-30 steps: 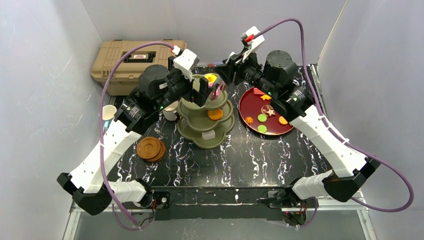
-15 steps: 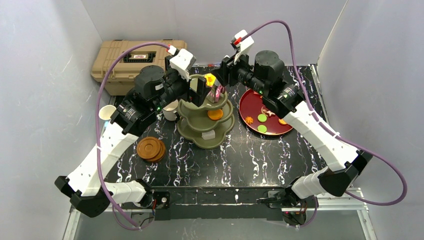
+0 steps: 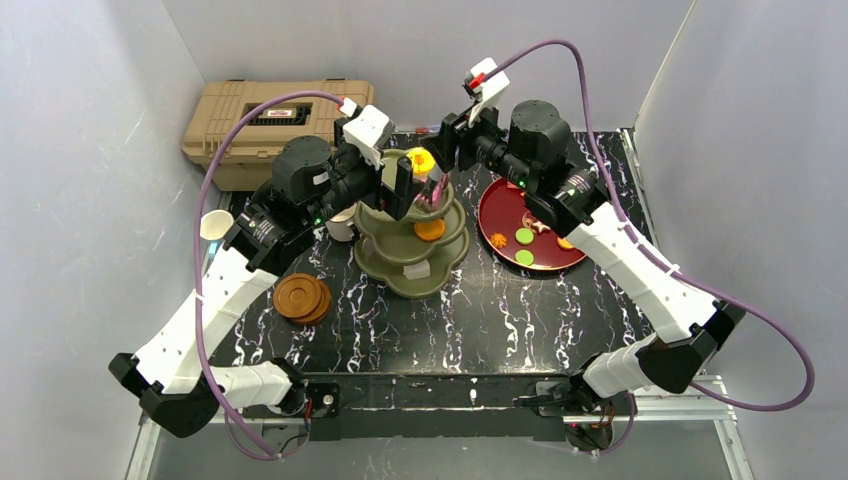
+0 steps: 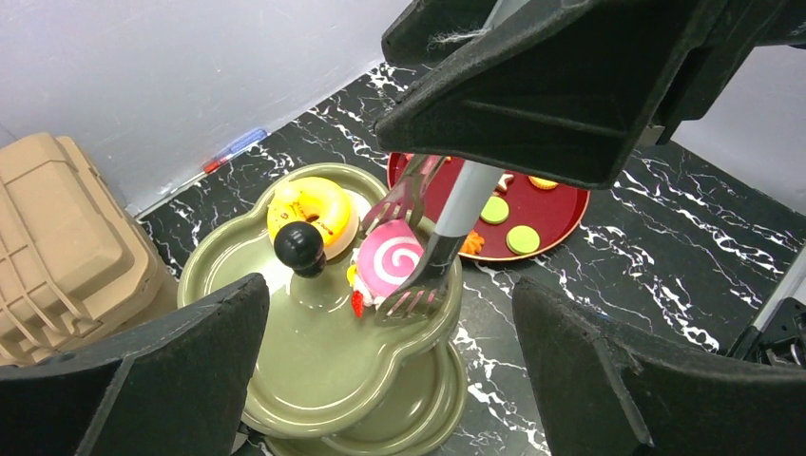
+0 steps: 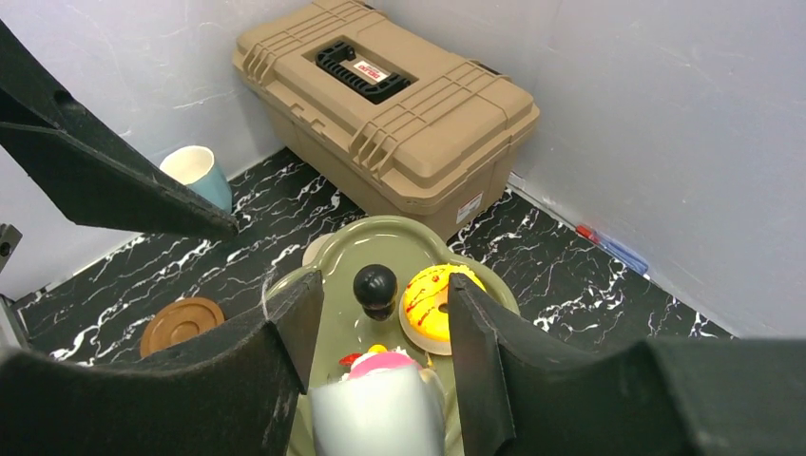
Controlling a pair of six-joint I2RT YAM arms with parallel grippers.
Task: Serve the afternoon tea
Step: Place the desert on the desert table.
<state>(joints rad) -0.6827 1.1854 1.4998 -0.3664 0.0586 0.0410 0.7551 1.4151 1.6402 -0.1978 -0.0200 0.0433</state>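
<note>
**Tea service, pastry course:** the right gripper, closed on the handle of a pair of tongs, is about to pick a pink swirl up off the top tier of the stand. The swirl sits just beside the black knob and a yellow doughnut. The tongs' forked tips straddle the swirl, one on each side (whether they are pressing it yet cannot be told).

The left gripper hangs over the same tier with its jaws spread wide and nothing between them.

The step in hand looks to be taking the swirl off the stand, while on the red plate green discs and orange pieces wait. The next move probably calls for the tongs to close on the swirl and lift it straight up, clear of the knob and doughnut, before swinging away.

The stand stands mid-table. It is olive green with three clover-shaped tiers that widen downward. An orange round lies on the middle tier and a white block on the lowest.

To its left are a stack of wooden saucers, a mug partly hidden under the left arm, and a cup at the table's edge near the toolbox. None of them is set out for serving yet.
</note>
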